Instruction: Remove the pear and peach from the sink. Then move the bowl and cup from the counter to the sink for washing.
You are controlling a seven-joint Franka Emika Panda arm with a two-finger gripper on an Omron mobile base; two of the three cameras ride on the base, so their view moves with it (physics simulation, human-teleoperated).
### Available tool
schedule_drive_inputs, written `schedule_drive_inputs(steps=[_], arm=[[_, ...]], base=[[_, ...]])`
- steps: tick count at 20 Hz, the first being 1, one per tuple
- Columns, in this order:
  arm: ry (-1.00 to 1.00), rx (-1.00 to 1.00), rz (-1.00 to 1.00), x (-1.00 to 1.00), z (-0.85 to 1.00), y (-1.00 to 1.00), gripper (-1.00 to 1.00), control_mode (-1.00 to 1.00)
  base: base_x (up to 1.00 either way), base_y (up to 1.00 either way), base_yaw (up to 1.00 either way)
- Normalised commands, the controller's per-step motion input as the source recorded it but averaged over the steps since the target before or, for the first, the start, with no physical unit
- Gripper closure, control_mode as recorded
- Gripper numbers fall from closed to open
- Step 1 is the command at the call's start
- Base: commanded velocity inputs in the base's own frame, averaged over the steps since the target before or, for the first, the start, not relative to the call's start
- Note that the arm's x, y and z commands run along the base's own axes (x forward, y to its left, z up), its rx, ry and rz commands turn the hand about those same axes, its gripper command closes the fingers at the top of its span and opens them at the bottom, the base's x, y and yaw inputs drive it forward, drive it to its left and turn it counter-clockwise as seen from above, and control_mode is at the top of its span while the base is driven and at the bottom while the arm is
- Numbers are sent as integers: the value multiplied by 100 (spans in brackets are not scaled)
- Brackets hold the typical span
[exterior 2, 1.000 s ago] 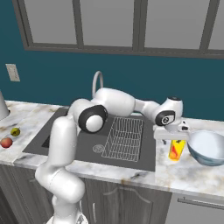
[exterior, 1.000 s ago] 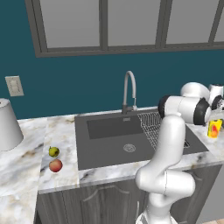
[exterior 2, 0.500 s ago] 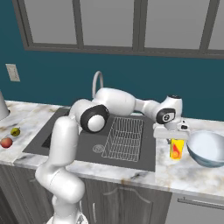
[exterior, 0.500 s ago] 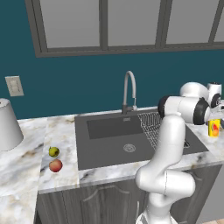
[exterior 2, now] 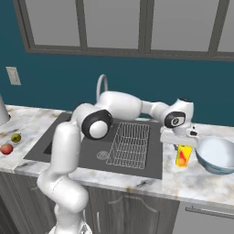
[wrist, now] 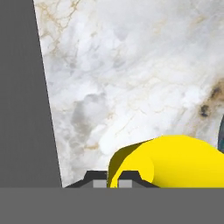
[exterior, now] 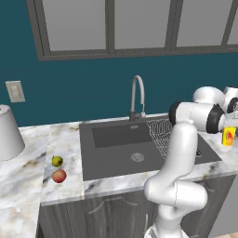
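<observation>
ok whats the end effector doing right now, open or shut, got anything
End effector: shut on the rim of the yellow cup, which stands on the counter beside the bowl.

In the hand view the cup is cut off by the grey band below, so its base and red mark are hidden. The dark sliver at that view's right edge is too little to name. The gripper shows just its fingertips, one each side of the cup's rim.

In the left base view the arm covers part of the wire rack, and the conical vessel runs off the left edge. In the right base view the bowl is clipped at the right edge.
</observation>
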Motion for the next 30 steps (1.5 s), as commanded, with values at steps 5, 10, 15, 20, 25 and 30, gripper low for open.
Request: schedule_drive_inputs(steps=[5, 10, 15, 20, 25, 30], arm=[[-8, 2, -1, -29, 25, 13, 100, -100], [-9, 0, -2, -28, 21, 21, 100, -100], [-7, 0, 0, -23, 16, 33, 100, -100], [-4, 0, 0, -18, 19, 35, 100, -100], [-6, 0, 0, -20, 20, 31, 100, -100], [-3, 0, 0, -19, 18, 33, 100, -100]], base=[[0, 0, 0], [0, 0, 0], [0, 0, 0], [0, 0, 0], [0, 0, 0], [0, 0, 0]])
